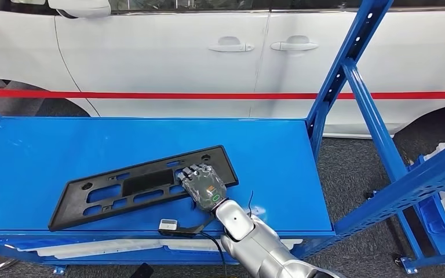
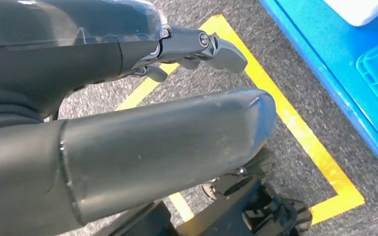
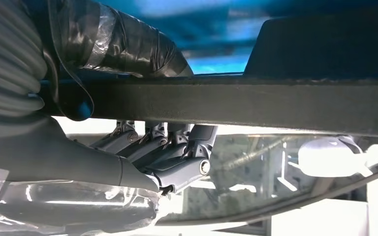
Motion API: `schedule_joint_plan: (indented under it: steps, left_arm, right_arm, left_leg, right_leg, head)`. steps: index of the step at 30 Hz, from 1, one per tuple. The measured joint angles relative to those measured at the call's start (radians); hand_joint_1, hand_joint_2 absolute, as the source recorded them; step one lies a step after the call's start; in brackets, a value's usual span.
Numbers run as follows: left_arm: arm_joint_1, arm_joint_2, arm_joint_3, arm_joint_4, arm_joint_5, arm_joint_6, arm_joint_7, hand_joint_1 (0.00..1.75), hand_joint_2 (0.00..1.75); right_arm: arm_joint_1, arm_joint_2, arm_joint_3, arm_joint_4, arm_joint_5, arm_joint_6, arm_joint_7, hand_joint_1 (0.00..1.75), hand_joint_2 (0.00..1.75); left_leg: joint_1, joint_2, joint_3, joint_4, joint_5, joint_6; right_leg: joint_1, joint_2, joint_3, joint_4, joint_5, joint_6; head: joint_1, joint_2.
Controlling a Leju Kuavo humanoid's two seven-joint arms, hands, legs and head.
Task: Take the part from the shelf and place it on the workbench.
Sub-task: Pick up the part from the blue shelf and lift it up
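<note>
Your robot's right arm comes up from the bottom edge of the head view, and its right hand (image 1: 205,185) rests on the black part (image 1: 145,185), a flat, slotted plastic panel lying on the blue workbench (image 1: 46,156). You see the hand over the panel's right portion, close to its near edge, fingers pointing away toward the far side. From the right wrist view, the fingers (image 3: 177,147) lie over the panel's top face with the thumb beneath its dark edge (image 3: 236,101), so the hand grips the part there. The panel lies at a slant, its left end near the front edge of the bench and its right end farther back, and whether it is fully flat on the surface you cannot tell. A small grey-and-black device (image 1: 168,225) with a cable sits just at the bench's front edge, beside the wrist.

Your left hand (image 2: 177,49) hangs over grey carpet (image 2: 305,73) marked with yellow tape (image 2: 295,123); its fingers are open with nothing in them.

Beyond the bench stands a white car (image 1: 208,52) with a red stripe (image 1: 150,95) running across in front of it, and blue shelf posts (image 1: 347,63) rise at the right.
</note>
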Motion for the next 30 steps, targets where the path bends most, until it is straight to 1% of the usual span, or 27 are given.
schedule_joint_plan:
  steps: [1,2,3,4,5,6,7,8,10,11,12,13,14,15,16,17,18,19,20,21,22,24,25,26,27,28,30]
  left_arm:
    - [0.002,0.000,0.000,0.000,0.002,0.000,0.000,0.00,0.00]
    - [0.004,0.000,0.000,0.000,0.004,0.000,-0.001,0.00,0.00]
    - [0.005,0.000,0.000,0.000,0.007,0.001,-0.002,0.00,0.00]
    - [0.007,0.000,0.000,0.000,0.011,0.001,-0.004,0.00,0.00]
    - [0.008,0.000,0.000,0.000,0.016,0.002,-0.007,0.00,0.00]
    - [0.010,0.000,0.000,0.000,0.021,0.004,-0.010,0.00,0.00]
    - [0.011,0.000,0.000,0.000,0.027,0.005,-0.015,0.00,0.00]
    - [0.014,0.000,0.000,0.000,0.032,0.006,-0.020,0.00,0.00]
    - [0.018,0.001,0.000,0.000,0.041,0.006,-0.031,0.00,0.00]
    - [0.020,0.001,0.000,0.000,0.045,0.006,-0.037,0.00,0.00]
    - [0.022,0.002,0.001,0.000,0.050,0.007,-0.042,0.00,0.00]
    - [0.025,0.003,0.001,0.000,0.054,0.007,-0.047,0.00,0.00]
    - [0.028,0.003,0.002,0.000,0.057,0.007,-0.051,0.00,0.44]
    - [0.032,0.004,0.002,0.000,0.060,0.006,-0.054,0.00,0.87]
    - [0.036,0.006,0.003,0.000,0.062,0.006,-0.057,0.00,1.31]
    - [0.039,0.007,0.003,0.000,0.063,0.006,-0.059,0.00,1.75]
    - [0.040,0.009,0.003,0.000,0.064,0.006,-0.061,0.00,1.75]
    - [0.041,0.011,0.003,0.000,0.064,0.006,-0.063,0.00,1.75]
    - [0.041,0.012,0.004,0.000,0.065,0.007,-0.065,0.00,1.75]
    - [0.041,0.013,0.004,0.000,0.067,0.008,-0.068,0.00,1.31]
    - [0.041,0.014,0.004,0.000,0.068,0.008,-0.070,0.00,0.87]
    - [0.046,0.015,0.004,0.000,0.071,0.008,-0.076,0.00,0.00]
    - [0.049,0.016,0.004,0.000,0.072,0.008,-0.078,0.00,0.00]
    - [0.051,0.016,0.004,0.000,0.073,0.007,-0.080,0.00,0.00]
    - [0.052,0.017,0.005,0.000,0.075,0.007,-0.082,0.00,0.00]
    - [0.053,0.017,0.005,0.000,0.076,0.007,-0.083,0.00,0.00]
    - [0.053,0.017,0.005,0.000,0.077,0.007,-0.084,0.00,0.00]
  right_arm:
    - [0.008,-0.003,-0.010,-0.009,-0.016,0.000,-0.017,1.75,1.75]
    - [0.016,-0.005,-0.020,-0.020,-0.037,0.000,-0.040,1.75,1.75]
    - [0.023,-0.006,-0.032,-0.036,-0.066,0.000,-0.071,1.75,1.75]
    - [0.029,-0.005,-0.045,-0.055,-0.103,0.000,-0.110,1.75,1.75]
    - [0.034,-0.003,-0.059,-0.077,-0.148,0.000,-0.154,1.75,1.75]
    - [0.040,0.001,-0.071,-0.100,-0.199,0.000,-0.196,1.75,1.75]
    - [0.046,0.006,-0.081,-0.130,-0.259,0.000,-0.232,1.75,1.75]
    - [0.052,0.008,-0.086,-0.160,-0.318,0.001,-0.257,1.75,1.75]
    - [0.065,0.011,-0.088,-0.228,-0.440,0.004,-0.282,1.75,1.75]
    - [0.069,0.010,-0.086,-0.260,-0.494,0.009,-0.288,1.75,1.75]
    - [0.075,0.007,-0.081,-0.299,-0.552,0.018,-0.293,1.75,1.75]
    - [0.082,0.003,-0.073,-0.340,-0.609,0.029,-0.299,1.75,1.75]
    - [0.088,-0.001,-0.064,-0.379,-0.660,0.042,-0.306,1.75,1.75]
    - [0.094,-0.006,-0.053,-0.418,-0.705,0.056,-0.312,1.75,1.75]
    - [0.100,-0.011,-0.043,-0.451,-0.738,0.067,-0.317,1.75,1.75]
    - [0.106,-0.015,-0.036,-0.478,-0.761,0.077,-0.321,1.75,1.75]
    - [0.113,-0.020,-0.028,-0.506,-0.783,0.086,-0.326,1.75,1.75]
    - [0.120,-0.025,-0.022,-0.532,-0.802,0.094,-0.330,1.75,1.75]
    - [0.126,-0.029,-0.016,-0.556,-0.822,0.101,-0.337,1.75,1.75]
    - [0.130,-0.033,-0.008,-0.583,-0.846,0.109,-0.344,1.75,1.75]
    - [0.133,-0.037,-0.002,-0.606,-0.865,0.115,-0.350,1.75,1.75]
    - [0.140,-0.047,0.011,-0.651,-0.899,0.129,-0.358,1.75,1.75]
    - [0.145,-0.052,0.016,-0.671,-0.912,0.136,-0.359,1.75,1.75]
    - [0.149,-0.057,0.020,-0.691,-0.924,0.143,-0.360,1.75,1.75]
    - [0.152,-0.062,0.025,-0.708,-0.932,0.148,-0.362,1.75,1.75]
    - [0.154,-0.066,0.029,-0.722,-0.937,0.151,-0.363,1.75,1.75]
    - [0.160,-0.075,0.036,-0.741,-0.947,0.156,-0.367,1.75,1.75]
  left_leg:
    - [0.000,0.000,0.000,0.001,-0.001,0.000]
    - [0.000,-0.001,0.000,0.002,-0.002,-0.001]
    - [0.001,-0.003,0.001,0.004,-0.003,-0.004]
    - [0.002,-0.004,0.002,0.006,-0.006,-0.007]
    - [0.001,-0.005,0.001,0.009,-0.009,-0.012]
    - [-0.001,-0.005,0.000,0.012,-0.012,-0.017]
    - [-0.002,-0.005,-0.002,0.014,-0.014,-0.023]
    - [-0.003,-0.005,-0.004,0.014,-0.015,-0.029]
    - [-0.001,-0.005,-0.003,0.015,-0.018,-0.041]
    - [0.001,-0.005,-0.007,0.026,-0.029,-0.046]
    - [0.002,-0.004,-0.020,0.055,-0.049,-0.049]
    - [0.004,-0.004,-0.042,0.105,-0.079,-0.052]
    - [0.004,-0.004,-0.072,0.172,-0.112,-0.054]
    - [0.004,-0.004,-0.104,0.239,-0.139,-0.056]
    - [0.004,-0.003,-0.127,0.288,-0.151,-0.058]
    - [0.004,-0.003,-0.134,0.299,-0.142,-0.058]
    - [0.004,-0.003,-0.122,0.270,-0.115,-0.057]
    - [0.004,-0.003,-0.095,0.209,-0.077,-0.055]
    - [0.003,-0.003,-0.062,0.139,-0.047,-0.052]
    - [0.002,-0.004,-0.036,0.082,-0.027,-0.048]
    - [0.000,-0.005,-0.020,0.046,-0.019,-0.044]
    - [-0.005,-0.007,-0.016,0.030,-0.020,-0.036]
    - [-0.002,-0.007,-0.014,0.027,-0.017,-0.031]
    - [0.000,-0.007,-0.012,0.022,-0.014,-0.024]
    - [0.002,-0.006,-0.011,0.017,-0.011,-0.017]
    - [0.004,-0.005,-0.009,0.013,-0.008,-0.011]
    - [0.002,-0.004,-0.009,0.013,-0.008,-0.006]
  right_leg:
    - [-0.003,0.000,-0.018,0.034,-0.005,0.003]
    - [-0.006,-0.001,-0.021,0.034,0.008,0.005]
    - [-0.008,-0.001,-0.005,-0.002,0.037,0.005]
    - [-0.010,-0.002,0.024,-0.065,0.075,0.004]
    - [-0.008,-0.002,0.055,-0.130,0.103,0.001]
    - [-0.007,-0.001,0.078,-0.181,0.120,-0.002]
    - [-0.005,-0.001,0.090,-0.210,0.126,-0.006]
    - [-0.002,0.000,0.092,-0.218,0.122,-0.009]
    - [-0.003,0.000,0.093,-0.223,0.123,-0.020]
    - [-0.005,-0.001,0.096,-0.227,0.124,-0.027]
    - [-0.008,-0.003,0.098,-0.230,0.125,-0.033]
    - [-0.008,-0.004,0.100,-0.232,0.125,-0.038]
    - [-0.007,-0.005,0.100,-0.232,0.124,-0.041]
    - [-0.006,-0.005,0.100,-0.231,0.123,-0.044]
    - [-0.005,-0.004,0.101,-0.230,0.122,-0.045]
    - [-0.004,-0.003,0.102,-0.229,0.121,-0.045]
    - [-0.004,-0.002,0.103,-0.227,0.119,-0.044]
    - [-0.004,-0.001,0.105,-0.224,0.116,-0.042]
    - [-0.003,0.000,0.105,-0.221,0.113,-0.039]
    - [-0.002,0.000,0.103,-0.218,0.111,-0.035]
    - [0.000,0.000,0.101,-0.216,0.110,-0.030]
    - [0.001,0.000,0.100,-0.217,0.111,-0.020]
    - [0.001,0.000,0.101,-0.218,0.110,-0.015]
    - [0.001,-0.001,0.100,-0.213,0.104,-0.010]
    - [0.000,-0.001,0.091,-0.193,0.088,-0.005]
    - [-0.001,-0.002,0.074,-0.152,0.062,-0.002]
    - [-0.003,-0.002,0.017,-0.029,0.001,0.003]
  head:
    - [0.000,0.000]
    - [0.000,0.000]
    - [0.000,0.000]
    - [0.000,0.000]
    - [0.000,0.000]
    - [0.000,0.000]
    - [0.000,0.000]
    - [0.000,0.000]
    - [0.000,0.000]
    - [0.000,0.000]
    - [0.000,0.000]
    - [0.000,0.000]
    - [0.000,0.000]
    - [0.000,0.000]
    - [0.000,0.000]
    - [0.000,0.000]
    - [0.000,0.000]
    - [0.000,0.000]
    - [0.000,0.000]
    - [0.000,0.000]
    - [0.000,0.000]
    - [0.000,0.000]
    - [0.000,0.000]
    - [0.000,0.000]
    - [0.000,0.000]
    - [0.000,0.000]
    - [0.000,0.000]
